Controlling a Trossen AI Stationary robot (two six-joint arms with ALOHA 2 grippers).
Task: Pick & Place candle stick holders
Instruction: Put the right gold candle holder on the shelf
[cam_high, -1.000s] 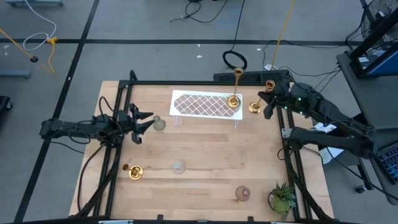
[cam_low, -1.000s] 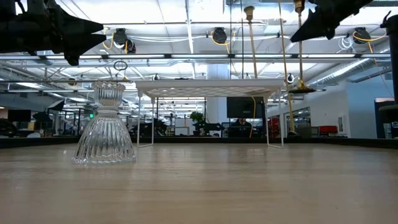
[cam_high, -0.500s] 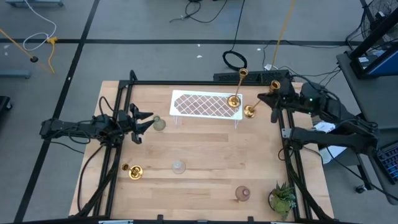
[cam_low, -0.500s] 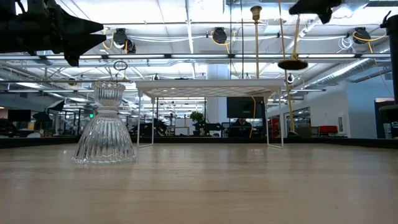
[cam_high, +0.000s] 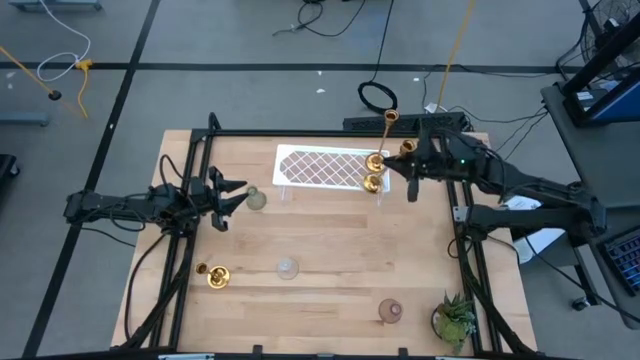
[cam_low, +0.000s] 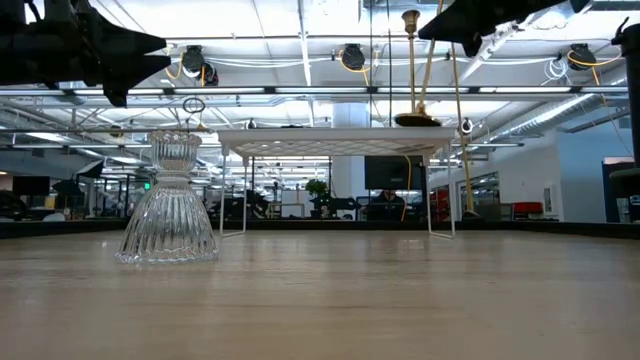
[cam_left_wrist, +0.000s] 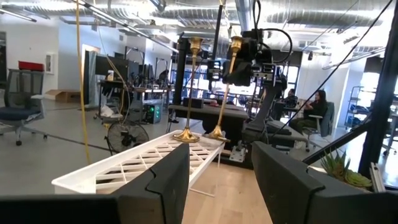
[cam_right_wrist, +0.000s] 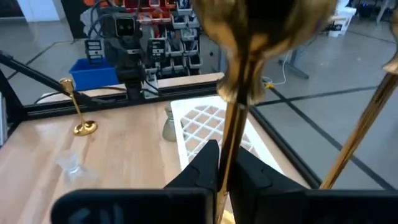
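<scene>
My right gripper is shut on a tall gold candle stick holder at the right end of the white lattice tray. A second tall gold holder stands by its base on that tray end. My left gripper is open and empty above the table's left side, beside the greenish glass holder. The short gold holder, the clear glass holder and the pinkish glass holder stand on the table nearer the front. My right gripper pinches the held holder's slim stem between its two fingers, just below the top cup. The fingers come from the table's right side and lie across the stem. The holder hangs tilted, its round base at tray-top height beside the other holder; I cannot tell whether it touches the tray.
A small potted plant stands at the table's front right corner. Black frame rails run along the table's left and right sides. The left part of the tray is bare.
My right gripper has carried the tall gold holder toward the table's left, from beside the tray to its right end. The base rose, then came down to tray-top height beside the standing holder. The holder has tipped, its base now leading to the left.
</scene>
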